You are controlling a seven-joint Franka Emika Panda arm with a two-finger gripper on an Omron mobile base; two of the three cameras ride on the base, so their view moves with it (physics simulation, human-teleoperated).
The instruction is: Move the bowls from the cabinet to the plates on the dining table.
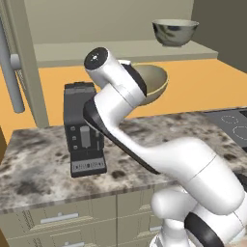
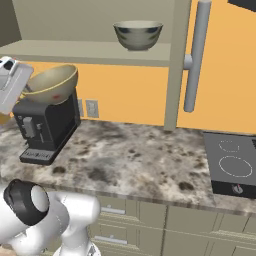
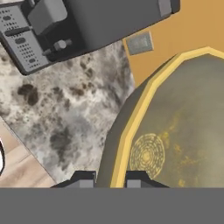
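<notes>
The gripper (image 3: pixel 110 178) is closed almost fully on the yellowish rim of the olive-tan bowl (image 1: pixel 155 84), one fingertip on each side of the wall. The bowl hangs tilted in mid-air, above the marbled counter (image 2: pixel 135 155) and just beside the top of the black coffee machine (image 1: pixel 83 129), clear of the cabinet shelf (image 2: pixel 95 52). The second bowl (image 2: pixel 137 34), pale grey with dark marbling, stands upright on that shelf, well apart from the held one.

Hazards from this position:
- The hold is a thin pinch on one point of the rim. The bowl's weight hangs to one side of the fingers, so a fast swing could probably rotate it in the jaws or let it slip out.
- The bowl sits close to the coffee machine. A sideways or downward move could likely knock the far rim against the machine and loosen the hold.
- The open cabinet door (image 2: pixel 197 55), with its long silver bar handle (image 2: pixel 194 60), stands to the right in the right base view; a wide arm swing could clip it.

Materials and shapes: the held bowl is round and deep, with a smooth hard look, an olive interior with yellow mottling and a ring pattern at the bottom. The counter is speckled grey-brown stone with a squared edge. The coffee machine is boxy and matt black.
</notes>
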